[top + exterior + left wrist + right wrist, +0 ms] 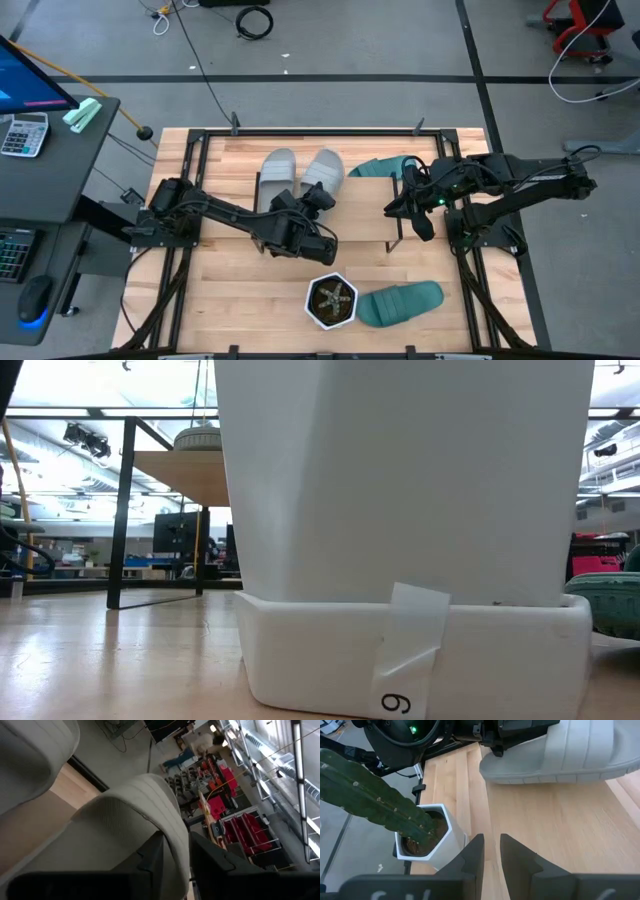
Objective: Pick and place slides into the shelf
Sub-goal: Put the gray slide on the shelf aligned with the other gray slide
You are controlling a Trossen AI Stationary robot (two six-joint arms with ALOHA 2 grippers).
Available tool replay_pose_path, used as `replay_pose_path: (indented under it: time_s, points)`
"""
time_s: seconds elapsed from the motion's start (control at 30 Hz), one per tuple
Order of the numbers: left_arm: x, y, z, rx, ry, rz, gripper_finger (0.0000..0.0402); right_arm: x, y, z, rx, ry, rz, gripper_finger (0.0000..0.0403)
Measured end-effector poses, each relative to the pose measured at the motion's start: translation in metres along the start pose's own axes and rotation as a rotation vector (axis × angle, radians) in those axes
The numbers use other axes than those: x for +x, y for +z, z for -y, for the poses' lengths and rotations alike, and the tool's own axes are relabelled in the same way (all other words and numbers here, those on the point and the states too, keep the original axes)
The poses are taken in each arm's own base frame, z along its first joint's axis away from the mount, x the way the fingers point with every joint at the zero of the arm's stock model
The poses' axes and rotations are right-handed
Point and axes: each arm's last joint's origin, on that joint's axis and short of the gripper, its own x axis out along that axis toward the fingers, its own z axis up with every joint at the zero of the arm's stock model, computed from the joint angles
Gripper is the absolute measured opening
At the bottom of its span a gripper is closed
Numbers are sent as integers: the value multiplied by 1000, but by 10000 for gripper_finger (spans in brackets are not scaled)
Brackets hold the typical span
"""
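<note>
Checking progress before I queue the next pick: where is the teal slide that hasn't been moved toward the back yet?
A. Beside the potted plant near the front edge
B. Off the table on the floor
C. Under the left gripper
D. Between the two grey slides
A: in the high view one teal slide lies right beside the hexagonal potted plant near the table's front edge, away from both grippers.

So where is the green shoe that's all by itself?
In the high view, that teal slide lies on the table's near edge, right of centre, just beside the white hexagonal plant pot. The other teal slide sits at the far edge.
</note>
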Motion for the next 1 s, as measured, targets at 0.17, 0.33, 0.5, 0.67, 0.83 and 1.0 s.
replay_pose_path:
  time_s: [0.17, 0.33, 0.5, 0.67, 0.83, 1.0]
  points:
    - [0, 0, 0, -16, -8, 10, 117, 0, 0, 0, 0, 0, 0, 69]
    - [0, 0, 0, -18, -8, 10, 125, 0, 0, 0, 0, 0, 0, 69]
    - [0, 0, 0, -18, -8, 10, 139, 0, 0, 0, 0, 0, 0, 69]
    - [0, 0, 0, -18, -8, 10, 163, 0, 0, 0, 1, 1, 0, 69]
    - [0, 0, 0, -18, -8, 10, 190, 0, 0, 0, 1, 0, 0, 69]
    - [0, -1, 3, -65, -14, 6, 216, 0, 0, 0, 1, 1, 0, 69]
